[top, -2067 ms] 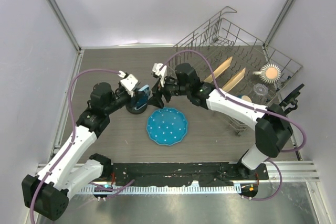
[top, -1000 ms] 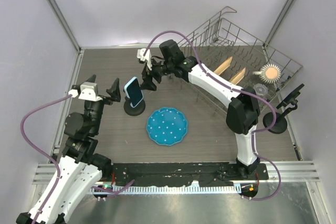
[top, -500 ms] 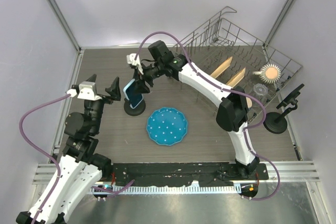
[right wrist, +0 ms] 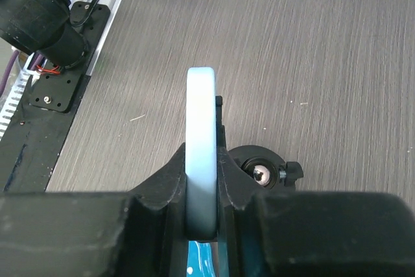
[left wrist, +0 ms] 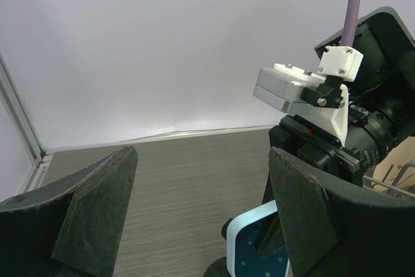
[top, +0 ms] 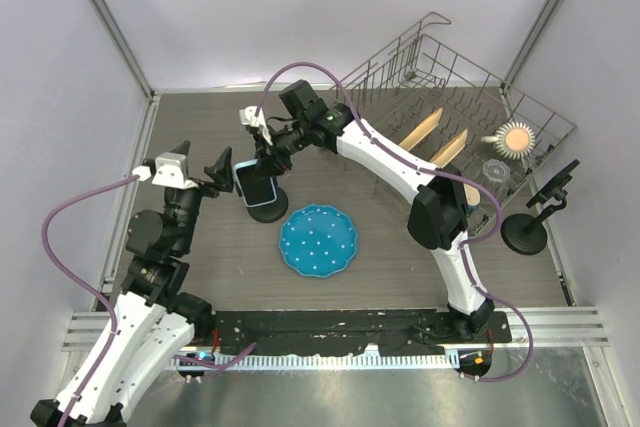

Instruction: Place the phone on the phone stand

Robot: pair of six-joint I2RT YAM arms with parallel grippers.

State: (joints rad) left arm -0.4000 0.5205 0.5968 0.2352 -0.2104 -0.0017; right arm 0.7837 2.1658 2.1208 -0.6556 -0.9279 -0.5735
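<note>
The phone [top: 257,188], in a light blue case, leans on the black phone stand [top: 266,213] left of the table's middle. My right gripper [top: 263,165] reaches in from behind and is shut on the phone's front and back. In the right wrist view the phone [right wrist: 201,134] shows edge-on, pinched between the fingers [right wrist: 170,180] of the right gripper [right wrist: 201,189]. The stand's round base [right wrist: 262,172] lies just right of it. My left gripper [top: 198,168] hangs open to the phone's left, holding nothing. In its wrist view the phone's corner [left wrist: 256,251] shows beyond the left gripper [left wrist: 201,155].
A blue dotted plate [top: 318,240] lies just in front of the stand. A wire dish rack [top: 455,97] with wooden utensils and a brush fills the back right. A second black stand [top: 527,233] is at the right edge. Walls close in on both sides.
My left gripper let go of the phone and drew back left. The right gripper moved left onto the phone and closed on its front and back. The phone now leans flatter.
</note>
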